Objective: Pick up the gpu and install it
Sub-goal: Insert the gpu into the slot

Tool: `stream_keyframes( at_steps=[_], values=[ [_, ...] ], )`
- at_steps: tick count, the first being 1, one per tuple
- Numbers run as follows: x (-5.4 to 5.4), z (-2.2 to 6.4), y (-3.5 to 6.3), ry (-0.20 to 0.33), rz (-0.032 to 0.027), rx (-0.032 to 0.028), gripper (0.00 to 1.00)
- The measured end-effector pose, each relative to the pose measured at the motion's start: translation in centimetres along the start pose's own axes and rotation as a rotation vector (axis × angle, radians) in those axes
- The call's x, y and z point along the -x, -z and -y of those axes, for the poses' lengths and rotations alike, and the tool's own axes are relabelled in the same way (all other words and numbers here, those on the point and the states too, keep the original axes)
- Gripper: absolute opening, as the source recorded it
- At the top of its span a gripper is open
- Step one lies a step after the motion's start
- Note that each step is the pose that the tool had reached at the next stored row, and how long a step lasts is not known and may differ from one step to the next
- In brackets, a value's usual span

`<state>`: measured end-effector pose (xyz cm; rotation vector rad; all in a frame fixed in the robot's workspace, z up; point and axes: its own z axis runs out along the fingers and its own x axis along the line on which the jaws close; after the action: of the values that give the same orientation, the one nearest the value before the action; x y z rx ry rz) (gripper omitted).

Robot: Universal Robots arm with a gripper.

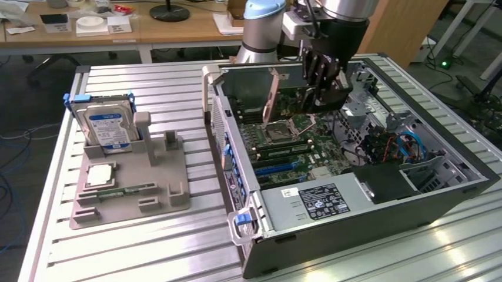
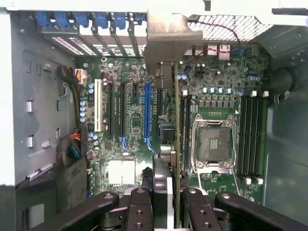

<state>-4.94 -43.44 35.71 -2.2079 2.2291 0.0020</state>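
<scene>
The arm reaches down into the open computer case (image 1: 439,194), which lies on its side on the slatted tabletop (image 1: 117,247). The end effector (image 1: 323,88) is clamped on the gpu (image 1: 330,103), its fingers (image 2: 139,207) pressed against either face of the card. The gpu hangs on edge over the motherboard (image 1: 314,141), near the rear wall of the case. From the wrist, the card is seen edge-on (a thin line running away from the fingers), with its silvery end bracket (image 2: 166,38) at the far end by the case's rear openings. It lies between the blue expansion slot (image 2: 147,110) and the CPU socket (image 2: 211,144); whether it touches a slot I cannot tell. Well apart from the case, a hard drive (image 1: 110,126) stands in a grey holder (image 1: 149,176).
</scene>
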Motion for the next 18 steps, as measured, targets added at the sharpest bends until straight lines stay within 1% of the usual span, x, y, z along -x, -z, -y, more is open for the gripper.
stream_keyframes(
  at_steps=[7,14,17,18],
  values=[
    [0.0,-0.33,-1.26,-0.034,-0.0012,-0.0001,0.28],
    [0.0,-0.42,-2.51,-0.036,-0.0012,-0.0002,0.28],
    [0.0,-0.93,-3.02,-0.034,-0.0016,-0.0002,0.28],
    [0.0,-0.99,-3.09,-0.031,-0.0015,-0.0015,0.28]
  ],
)
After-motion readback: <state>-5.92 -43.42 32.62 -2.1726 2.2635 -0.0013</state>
